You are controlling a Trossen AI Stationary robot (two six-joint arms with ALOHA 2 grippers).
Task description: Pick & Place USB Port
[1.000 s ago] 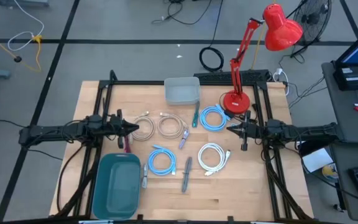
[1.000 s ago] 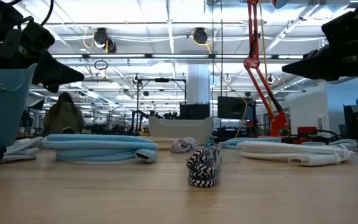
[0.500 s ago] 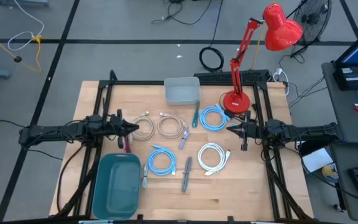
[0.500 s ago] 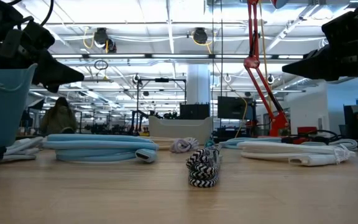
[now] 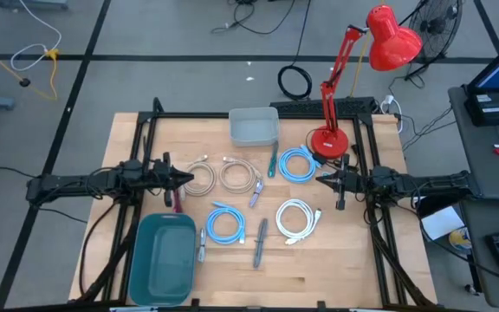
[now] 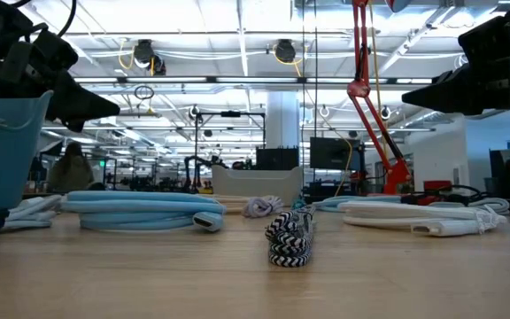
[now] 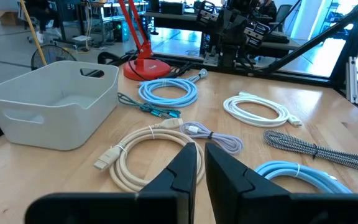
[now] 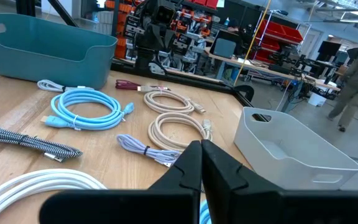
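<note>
Wooden table holds coiled cables, no readable writing

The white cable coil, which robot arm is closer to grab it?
Probably the right. In the high view the white cable coil lies on the right half of the table, just below the right gripper. The left gripper hovers across the table, beside the beige cables.
</note>
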